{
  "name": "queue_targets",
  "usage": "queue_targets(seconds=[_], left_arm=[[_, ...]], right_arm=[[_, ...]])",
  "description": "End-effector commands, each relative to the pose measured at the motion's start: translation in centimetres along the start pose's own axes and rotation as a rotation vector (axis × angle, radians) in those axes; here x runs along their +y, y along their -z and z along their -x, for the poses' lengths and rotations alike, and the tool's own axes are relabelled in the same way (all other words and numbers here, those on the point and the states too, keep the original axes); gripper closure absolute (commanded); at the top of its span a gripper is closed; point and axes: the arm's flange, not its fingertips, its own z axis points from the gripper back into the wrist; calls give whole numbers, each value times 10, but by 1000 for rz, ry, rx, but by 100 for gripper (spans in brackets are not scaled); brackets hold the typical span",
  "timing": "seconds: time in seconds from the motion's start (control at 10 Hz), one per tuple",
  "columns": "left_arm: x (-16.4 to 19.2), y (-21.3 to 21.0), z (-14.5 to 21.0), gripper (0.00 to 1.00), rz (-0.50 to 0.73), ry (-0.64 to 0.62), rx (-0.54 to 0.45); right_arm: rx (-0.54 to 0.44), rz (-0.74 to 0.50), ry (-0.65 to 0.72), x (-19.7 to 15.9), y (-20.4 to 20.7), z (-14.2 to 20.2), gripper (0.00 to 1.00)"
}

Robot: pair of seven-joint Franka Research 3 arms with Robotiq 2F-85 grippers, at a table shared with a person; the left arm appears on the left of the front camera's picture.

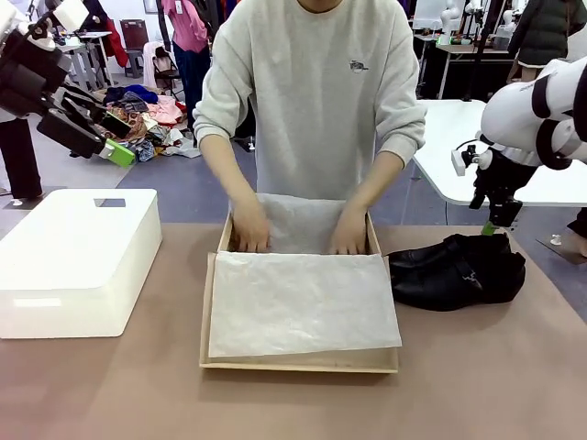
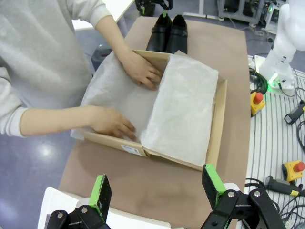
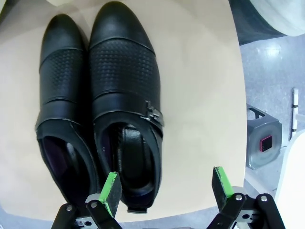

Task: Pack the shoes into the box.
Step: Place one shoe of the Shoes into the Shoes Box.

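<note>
Nothing packed yet: shoes (image 1: 456, 269) sit right of the box (image 1: 298, 365), a person (image 1: 312, 92) smoothing its tissue (image 1: 303, 307); left gripper (image 2: 155, 179) and right gripper (image 3: 166, 177) spread, empty

Place: robotics lab | Evidence: emergency-stop buttons (image 2: 257, 98), floor cables (image 2: 256, 78), white worktable (image 1: 449, 156)

You are looking at the box (image 2: 107, 140), tan cardboard, sitting open with its flap lid (image 1: 298, 365) lying flat on the robot's side and white tissue paper (image 1: 303, 302) spreading over the lid and the inside. The shoes (image 1: 456, 269) are lying just beside the box's right wall, outside it. They are standing side by side on their soles, toes pointing toward the box, showing glossy black leather, a textured band and a small metal buckle (image 3: 151, 113).
</note>
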Motion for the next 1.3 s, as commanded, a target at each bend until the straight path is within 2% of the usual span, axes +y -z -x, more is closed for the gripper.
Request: queue_targets(seconds=[0.0,1.2], left_arm=[[0,0,0,0,9,8,-13],[0,0,0,0,9,8,-13]], right_arm=[[-34,2,-24,-12,5,6,0],[5,-56,15,-28,57,14,0]])
